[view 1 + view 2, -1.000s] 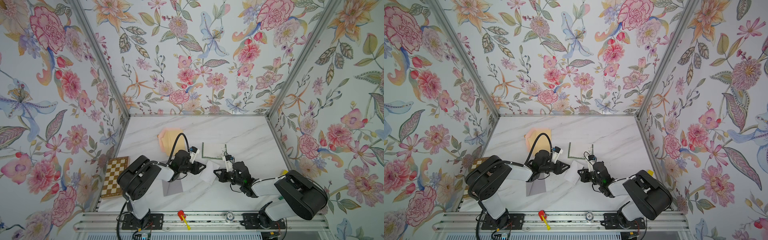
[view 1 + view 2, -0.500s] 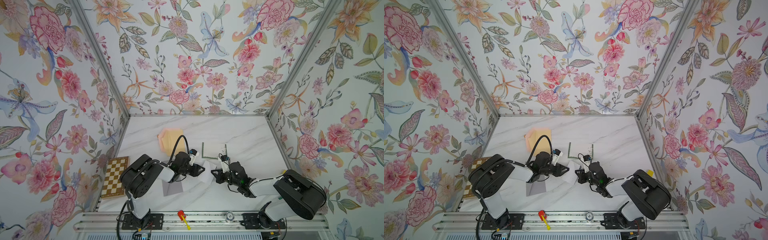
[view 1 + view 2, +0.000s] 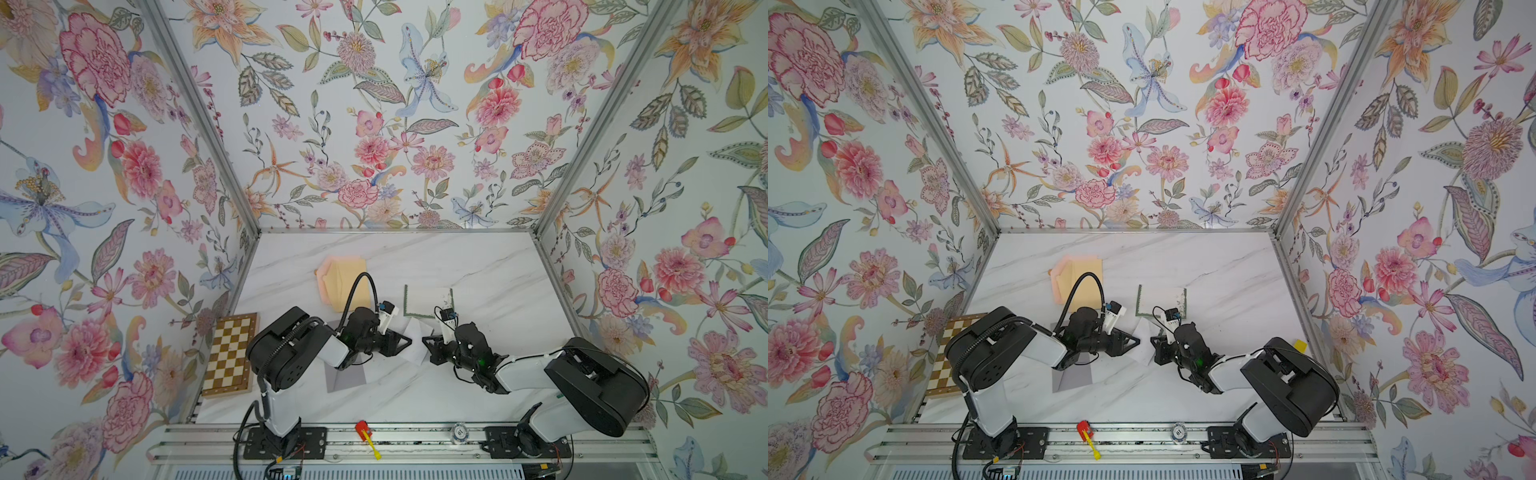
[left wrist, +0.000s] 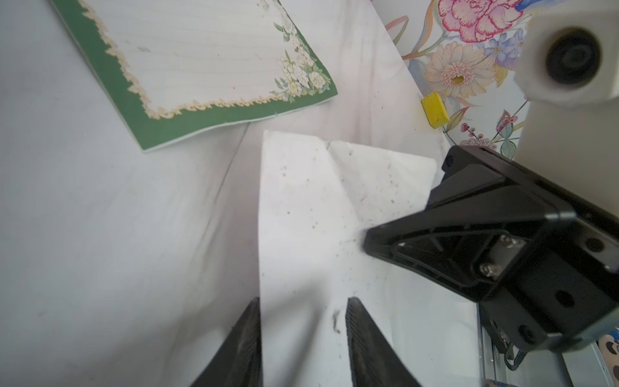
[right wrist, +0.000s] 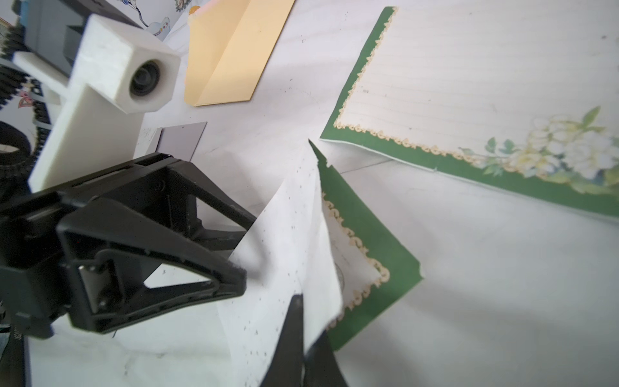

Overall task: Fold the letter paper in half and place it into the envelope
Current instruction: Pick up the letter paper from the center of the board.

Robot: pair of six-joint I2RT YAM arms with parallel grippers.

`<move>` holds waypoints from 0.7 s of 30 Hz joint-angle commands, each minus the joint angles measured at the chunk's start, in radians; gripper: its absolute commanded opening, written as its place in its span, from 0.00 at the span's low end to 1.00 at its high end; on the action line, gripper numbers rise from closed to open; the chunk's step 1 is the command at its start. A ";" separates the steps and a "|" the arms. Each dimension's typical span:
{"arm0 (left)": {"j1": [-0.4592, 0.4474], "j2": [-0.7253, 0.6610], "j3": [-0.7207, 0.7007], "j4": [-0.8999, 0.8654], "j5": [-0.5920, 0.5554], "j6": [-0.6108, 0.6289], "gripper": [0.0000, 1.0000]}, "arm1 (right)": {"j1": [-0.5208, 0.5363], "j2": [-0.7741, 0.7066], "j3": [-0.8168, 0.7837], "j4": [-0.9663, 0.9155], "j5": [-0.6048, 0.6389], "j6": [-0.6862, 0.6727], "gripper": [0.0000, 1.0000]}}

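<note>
Pinching one letter paper [image 5: 284, 234], right hand [image 5: 306, 318], second sheet [image 5: 469, 83] flat, one envelope [image 5: 227, 50]

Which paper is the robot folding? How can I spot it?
On the marble table, look at the middle, where the left gripper and the right gripper nearly meet. The letter paper is the sheet bent up between them, pinched by the right one. Its plain white back shows, unlike the green-bordered sheet lying flat just beyond it.
</note>
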 commanded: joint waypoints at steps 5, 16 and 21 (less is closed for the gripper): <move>-0.002 -0.007 -0.030 -0.025 -0.008 -0.002 0.43 | 0.011 0.055 0.036 0.024 0.033 -0.006 0.00; -0.002 -0.008 -0.026 -0.041 -0.014 -0.002 0.26 | 0.012 0.065 0.047 0.020 0.024 -0.004 0.00; -0.003 -0.018 -0.029 -0.029 -0.011 -0.013 0.17 | 0.012 0.070 0.066 -0.005 0.010 -0.013 0.06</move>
